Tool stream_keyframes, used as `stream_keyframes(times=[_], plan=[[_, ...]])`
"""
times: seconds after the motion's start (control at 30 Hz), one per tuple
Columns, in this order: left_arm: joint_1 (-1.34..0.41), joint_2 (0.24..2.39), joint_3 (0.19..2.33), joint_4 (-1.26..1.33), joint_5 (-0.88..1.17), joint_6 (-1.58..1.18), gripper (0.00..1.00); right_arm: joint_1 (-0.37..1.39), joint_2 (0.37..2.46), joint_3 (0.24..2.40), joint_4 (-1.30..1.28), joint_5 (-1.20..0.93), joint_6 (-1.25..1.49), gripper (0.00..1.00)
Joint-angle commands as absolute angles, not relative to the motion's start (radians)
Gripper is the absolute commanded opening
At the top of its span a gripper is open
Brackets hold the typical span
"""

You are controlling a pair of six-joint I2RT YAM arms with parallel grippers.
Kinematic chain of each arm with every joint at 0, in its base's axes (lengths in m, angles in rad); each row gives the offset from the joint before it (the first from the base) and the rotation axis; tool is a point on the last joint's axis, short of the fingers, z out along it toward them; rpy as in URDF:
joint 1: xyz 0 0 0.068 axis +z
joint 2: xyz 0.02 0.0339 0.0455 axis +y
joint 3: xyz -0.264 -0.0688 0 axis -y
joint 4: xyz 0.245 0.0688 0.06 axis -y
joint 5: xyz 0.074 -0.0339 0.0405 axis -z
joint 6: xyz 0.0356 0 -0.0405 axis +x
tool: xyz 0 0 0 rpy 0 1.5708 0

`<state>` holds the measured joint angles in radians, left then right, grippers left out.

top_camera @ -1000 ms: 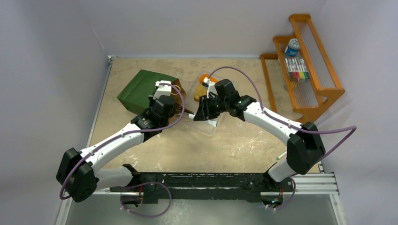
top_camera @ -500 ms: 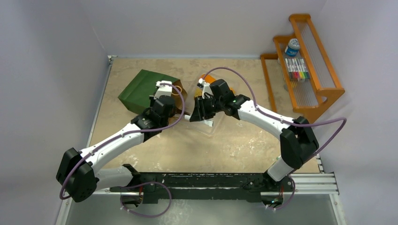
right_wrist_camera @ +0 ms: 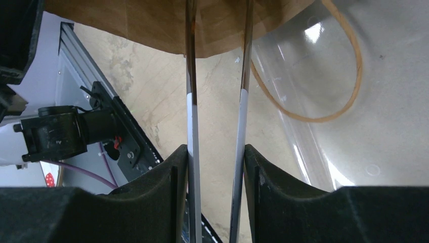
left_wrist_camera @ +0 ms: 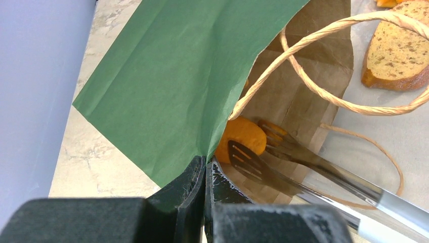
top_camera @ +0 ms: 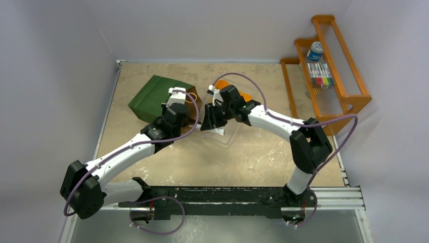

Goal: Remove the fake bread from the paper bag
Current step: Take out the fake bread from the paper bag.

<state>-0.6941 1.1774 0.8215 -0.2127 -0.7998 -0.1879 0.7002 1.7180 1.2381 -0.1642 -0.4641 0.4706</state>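
Note:
The dark green paper bag lies on its side at the back left, its brown mouth facing right. My left gripper is shut on the bag's edge and holds the mouth open. My right gripper is shut on metal tongs, whose slotted tips reach into the bag on either side of an orange bread piece. I cannot tell whether they grip it. A tan, brown-crusted slice lies outside on the clear tray. More orange bread shows behind the right wrist.
A clear plastic tray lies just right of the bag mouth, and the bag's string handles trail over it. A wooden rack with markers and a jar stands at the back right. The arms' rail runs along the near edge.
My right arm has moved left toward the bag mouth, carrying the tongs' tips into the bag. The left gripper and the bag have stayed put.

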Motion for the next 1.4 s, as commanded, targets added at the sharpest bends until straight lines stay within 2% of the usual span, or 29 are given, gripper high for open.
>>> stream_keyframes(times=[0.0, 0.1, 0.2, 0.23, 0.33, 0.43, 0.7, 1.37], plan=[[-0.696, 1.140, 0.854, -0.164, -0.772, -0.186, 0.00, 0.720, 1.741, 1.313, -0.092, -0.506, 0.471, 0.44], [-0.696, 1.144, 0.854, -0.160, -0.766, -0.190, 0.00, 0.728, 1.762, 1.328, -0.094, -0.511, 0.467, 0.43], [-0.696, 1.148, 0.852, -0.156, -0.766, -0.189, 0.00, 0.730, 1.767, 1.333, -0.100, -0.506, 0.464, 0.36], [-0.696, 1.151, 0.851, -0.156, -0.770, -0.189, 0.00, 0.730, 1.765, 1.334, -0.104, -0.505, 0.463, 0.32], [-0.696, 1.159, 0.851, -0.156, -0.793, -0.189, 0.00, 0.731, 1.755, 1.338, -0.125, -0.488, 0.459, 0.10], [-0.696, 1.172, 0.850, -0.158, -0.825, -0.197, 0.00, 0.730, 1.732, 1.338, -0.146, -0.460, 0.451, 0.00], [-0.690, 1.218, 0.856, -0.173, -0.933, -0.229, 0.00, 0.730, 1.645, 1.336, -0.240, -0.396, 0.425, 0.00], [-0.616, 1.266, 0.884, -0.167, -0.943, -0.277, 0.00, 0.725, 1.359, 1.252, -0.421, -0.246, 0.473, 0.00]])
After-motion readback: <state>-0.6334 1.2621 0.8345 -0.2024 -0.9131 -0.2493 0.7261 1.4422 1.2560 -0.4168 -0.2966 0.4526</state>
